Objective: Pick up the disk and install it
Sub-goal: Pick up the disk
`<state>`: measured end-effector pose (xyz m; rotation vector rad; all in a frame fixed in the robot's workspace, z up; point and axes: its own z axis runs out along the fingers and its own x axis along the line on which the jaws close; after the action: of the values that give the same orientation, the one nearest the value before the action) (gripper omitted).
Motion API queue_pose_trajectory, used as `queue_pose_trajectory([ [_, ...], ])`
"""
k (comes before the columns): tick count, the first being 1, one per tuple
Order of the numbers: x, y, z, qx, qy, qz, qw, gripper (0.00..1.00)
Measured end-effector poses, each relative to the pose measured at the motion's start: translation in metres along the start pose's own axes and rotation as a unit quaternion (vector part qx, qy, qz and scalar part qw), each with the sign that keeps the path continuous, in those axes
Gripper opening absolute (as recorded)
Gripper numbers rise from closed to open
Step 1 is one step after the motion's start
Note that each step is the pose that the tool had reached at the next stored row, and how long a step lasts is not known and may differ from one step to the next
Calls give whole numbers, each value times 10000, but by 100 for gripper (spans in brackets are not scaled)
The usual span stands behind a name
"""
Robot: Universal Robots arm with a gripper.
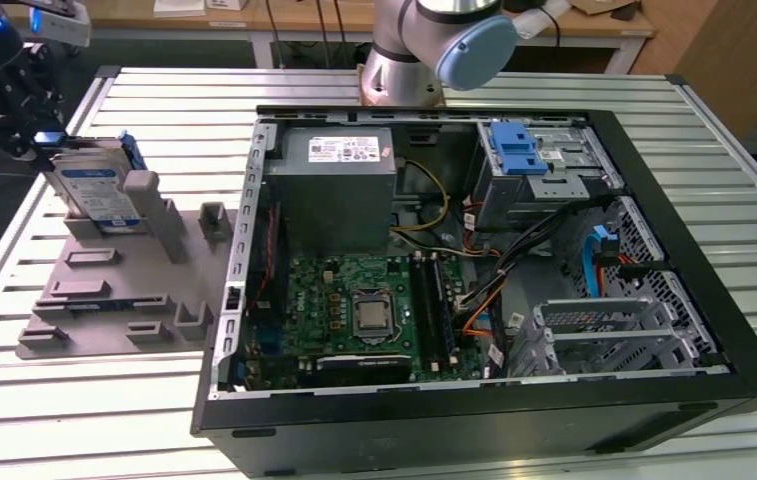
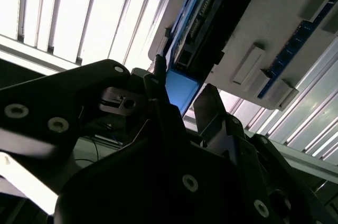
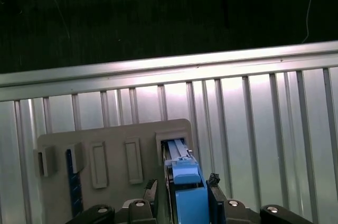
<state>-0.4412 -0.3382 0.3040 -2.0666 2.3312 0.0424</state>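
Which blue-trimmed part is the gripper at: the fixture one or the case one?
The disk, standing on edge in the grey fixture at the exterior view's left; the gripper is at its top edge. The blue-latched drive cage sits inside the case.

Fixture post (image 1: 142,190) beside the disk (image 1: 91,190); cables (image 1: 538,245) crowd the open case (image 1: 485,430)

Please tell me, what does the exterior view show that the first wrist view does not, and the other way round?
Exterior view: the open computer case with its motherboard, power-supply box and drive cage, plus the arm's base. First wrist view: the disk's blue bracket seen end-on, and dark floor past the table edge. Both: the disk standing in the grey holder on the slatted table, with the gripper at it.
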Motion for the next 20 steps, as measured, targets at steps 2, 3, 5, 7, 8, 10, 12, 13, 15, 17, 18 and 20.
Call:
queue_pose_trajectory([
  [2,-4,3,11,0,0,0,10000,48],
  [3,-8,4,16,-1,0,1,10000,48],
  [5,-15,9,31,1,-3,0,10000,48],
  [7,-17,16,43,-1,-3,0,10000,48],
  [8,-18,18,50,-1,-3,0,10000,48],
  [10,-18,18,59,-2,-3,-1,10000,48],
  [12,-18,19,74,-12,-2,0,10000,48],
  [13,-18,19,83,-23,0,2,10000,48],
  [15,-18,19,96,-44,3,2,10000,48],
  [17,-18,19,98,-46,3,2,10000,48],
  [18,-19,18,101,-45,2,1,10000,48],
  [20,-25,20,109,-44,2,2,10000,48],
])
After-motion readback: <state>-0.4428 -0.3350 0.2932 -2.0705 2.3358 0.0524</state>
